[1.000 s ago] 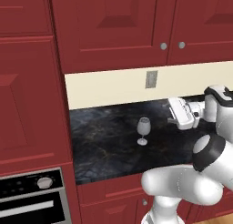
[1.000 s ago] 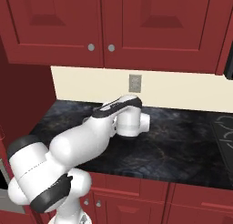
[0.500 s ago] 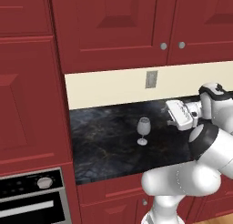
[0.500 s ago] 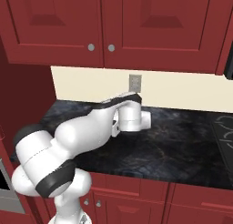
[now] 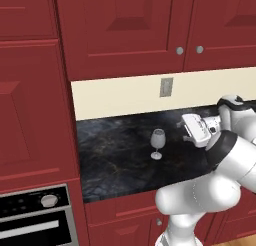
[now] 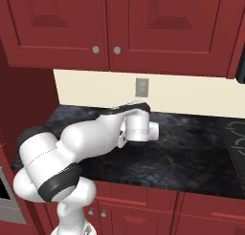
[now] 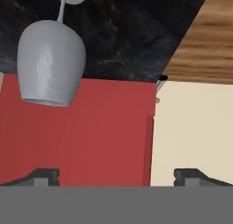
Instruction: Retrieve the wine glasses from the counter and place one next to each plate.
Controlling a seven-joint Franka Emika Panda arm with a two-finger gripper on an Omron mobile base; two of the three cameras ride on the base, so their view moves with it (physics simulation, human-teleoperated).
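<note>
One wine glass (image 5: 157, 142) stands upright on the black counter (image 5: 115, 160), a clear stemmed glass a little in front of the backsplash. My gripper (image 5: 184, 129) hangs just to its right at about bowl height and points toward it, a short gap away. In the hand view the glass (image 7: 51, 63) appears rolled over at the upper left, beyond the fingertips (image 7: 43, 176), and nothing lies between them. The jaws stand wide open. In the right base view my own arm (image 6: 95, 138) covers the glass. The plates are out of view.
Dark red wall cabinets (image 5: 125, 30) hang low over the counter. A wall outlet (image 5: 166, 87) sits on the cream backsplash. An oven (image 5: 35, 215) is at the lower left, and a cooktop edge (image 6: 237, 143) lies at the far right of the counter.
The elbow has swung round and the hand has sunk slightly beside the glass. The glass has not moved and the jaws have stayed open.
</note>
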